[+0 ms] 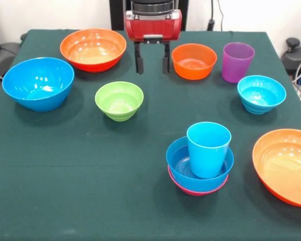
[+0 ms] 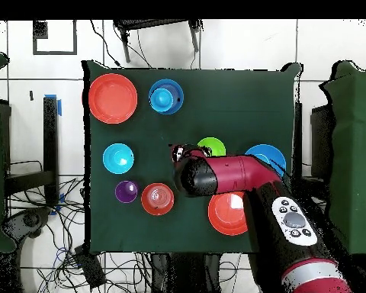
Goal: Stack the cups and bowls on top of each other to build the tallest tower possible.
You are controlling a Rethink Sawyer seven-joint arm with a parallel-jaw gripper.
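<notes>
Three pieces make up the tower [image 1: 199, 168] as it stands: a pink bowl [image 1: 190, 191] at the bottom, a blue bowl [image 1: 183, 165] nested in it, and a light blue cup [image 1: 208, 149] standing upright inside that, near the front of the table [image 1: 90, 201]. The rest is loose and spread well apart. A big blue bowl [image 1: 38, 83] and a wide orange bowl [image 1: 93, 48] sit on one side, a green bowl [image 1: 119, 100] lies toward the middle, a small orange bowl [image 1: 193, 61] and the purple cup [image 1: 237, 61] stand side by side at the back, a cyan bowl [image 1: 261, 93] is just in front of them, and another large orange bowl [image 1: 285, 165] lies at the table's edge beside the tower. The gripper [image 1: 152, 64] hangs above the cloth between the wide orange bowl and the small orange one, its fingers [image 1: 139, 59] spread apart and holding nothing. By my reckoning the job is under halfway: seven pieces are not yet stacked, and the upright cup now on top will make the wider bowls awkward to seat.
</notes>
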